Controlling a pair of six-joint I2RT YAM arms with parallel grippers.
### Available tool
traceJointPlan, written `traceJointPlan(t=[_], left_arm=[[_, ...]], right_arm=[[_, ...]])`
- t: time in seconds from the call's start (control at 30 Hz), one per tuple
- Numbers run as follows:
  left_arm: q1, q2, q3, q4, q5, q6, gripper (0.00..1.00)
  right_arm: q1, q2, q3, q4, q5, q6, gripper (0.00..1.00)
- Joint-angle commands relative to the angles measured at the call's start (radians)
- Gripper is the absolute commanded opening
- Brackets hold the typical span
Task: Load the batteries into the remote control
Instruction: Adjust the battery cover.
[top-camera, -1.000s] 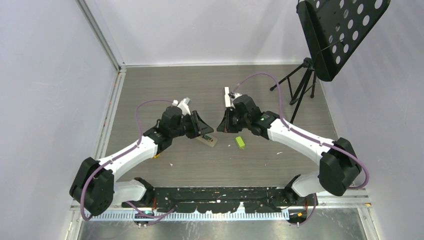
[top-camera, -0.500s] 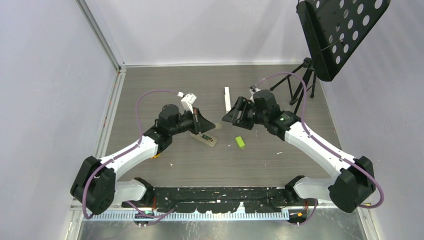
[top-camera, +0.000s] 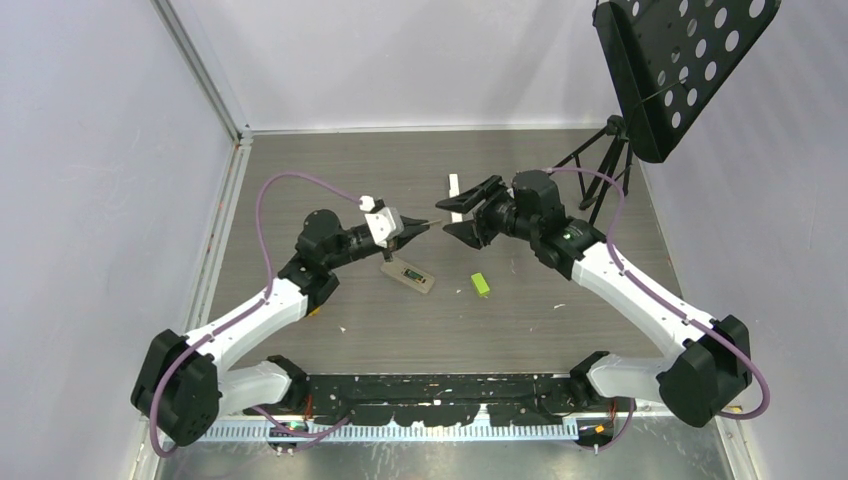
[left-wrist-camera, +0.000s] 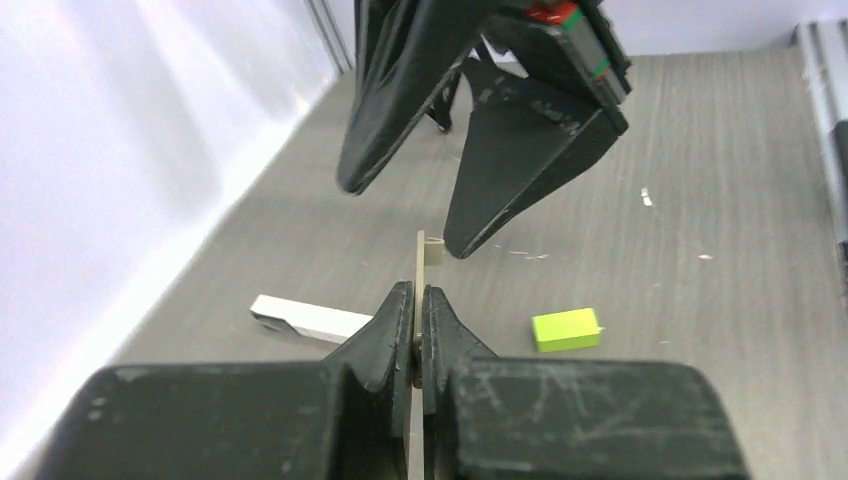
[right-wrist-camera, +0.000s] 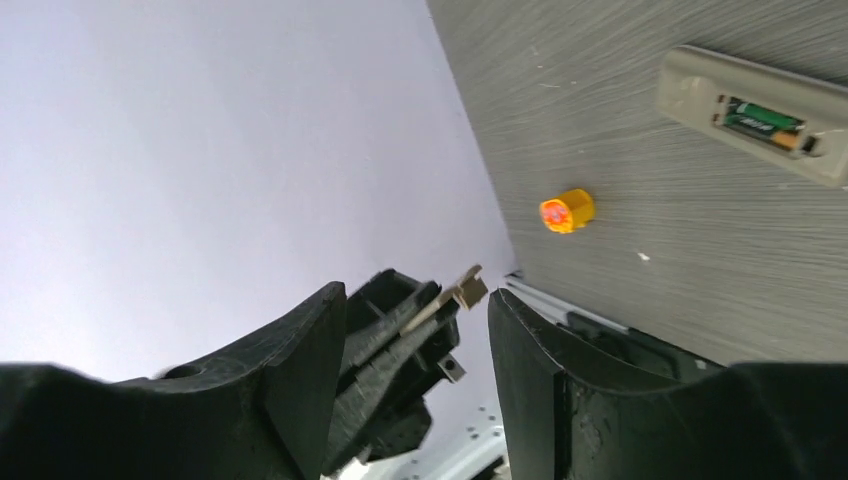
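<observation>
Top external: fixed, high behind near edge of counter (top-camera: 330, 170), looks down and forward over all of it, distant. Left wrist: close behind left tool (left-wrist-camera: 418, 290), aimed along its jaws, low over counter, facing right tool (left-wrist-camera: 402, 218). Right wrist: close behind right tool, rolled sideways, facing left tool. Shared: both wrist views catch beige strip (left-wrist-camera: 430, 255) pinched in left tool; top and right wrist catch remote (top-camera: 407, 275).
</observation>
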Motion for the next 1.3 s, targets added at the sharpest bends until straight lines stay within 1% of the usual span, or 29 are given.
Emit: traceJointPlan(t=[0.0, 0.1, 0.13, 0.2, 0.3, 0.4, 0.47, 0.53, 0.57, 0.63, 0.67, 0.73, 0.83, 0.93, 1.0, 1.03, 1.1, 1.17, 1.27], left_arm=[[-0.009, -0.045, 0.052, 0.034, 0.068, 0.369, 0.00], [-0.020, -0.047, 0.046, 0.073, 0.049, 0.484, 0.00], [-0.021, -0.049, 0.051, 0.061, 0.053, 0.508, 0.00], [-0.024, -0.053, 0.058, 0.044, 0.049, 0.539, 0.00], [-0.029, -0.054, 0.058, 0.043, 0.046, 0.564, 0.00], [-0.030, -0.052, 0.052, 0.042, 0.035, 0.580, 0.00], [-0.032, -0.049, 0.050, 0.043, 0.032, 0.581, 0.00], [-0.035, -0.048, 0.049, 0.043, 0.028, 0.578, 0.00], [-0.037, -0.046, 0.049, 0.043, 0.025, 0.576, 0.02], [-0.039, -0.046, 0.044, 0.047, 0.019, 0.572, 0.10], [-0.041, -0.046, 0.039, 0.054, 0.009, 0.558, 0.15], [-0.043, -0.049, 0.027, 0.069, -0.015, 0.513, 0.29], [-0.042, -0.056, 0.006, 0.111, -0.069, 0.343, 0.53], [-0.042, -0.080, -0.017, 0.127, -0.138, 0.115, 0.65], [-0.042, -0.112, -0.027, 0.121, -0.228, -0.104, 0.73], [-0.043, -0.132, -0.023, 0.080, -0.263, -0.234, 0.77], [-0.043, -0.168, 0.010, -0.048, -0.341, -0.470, 0.80], [-0.042, -0.200, 0.060, -0.209, -0.387, -0.647, 0.80], [-0.040, -0.238, 0.096, -0.363, -0.521, -1.021, 0.80]], right_arm=[[0.005, 0.030, 0.053, 0.064, -0.017, 0.178, 0.59], [0.005, 0.038, 0.024, 0.099, -0.027, 0.236, 0.59], [0.005, 0.039, 0.022, 0.107, -0.032, 0.248, 0.57], [0.005, 0.043, 0.019, 0.132, -0.048, 0.261, 0.50], [0.005, 0.042, 0.023, 0.145, -0.058, 0.263, 0.37], [0.005, 0.037, 0.021, 0.145, -0.062, 0.259, 0.28], [0.005, 0.038, 0.015, 0.154, -0.073, 0.262, 0.26], [0.004, 0.043, 0.013, 0.166, -0.083, 0.260, 0.18], [0.005, 0.046, 0.011, 0.175, -0.085, 0.258, 0.12], [0.004, 0.051, 0.003, 0.195, -0.084, 0.257, 0.03], [0.005, 0.053, 0.000, 0.210, -0.082, 0.257, 0.01], [0.005, 0.053, -0.008, 0.239, -0.066, 0.257, 0.00], [0.005, 0.047, -0.027, 0.309, -0.025, 0.261, 0.00], [0.005, 0.042, -0.048, 0.370, 0.030, 0.260, 0.00], [0.004, 0.044, -0.060, 0.417, 0.067, 0.247, 0.00], [0.003, 0.046, -0.064, 0.434, 0.076, 0.239, 0.00], [0.003, 0.050, -0.077, 0.496, 0.085, 0.220, 0.00], [0.003, 0.048, -0.091, 0.549, 0.091, 0.190, 0.00], [0.004, 0.037, -0.113, 0.632, 0.079, 0.121, 0.00]])
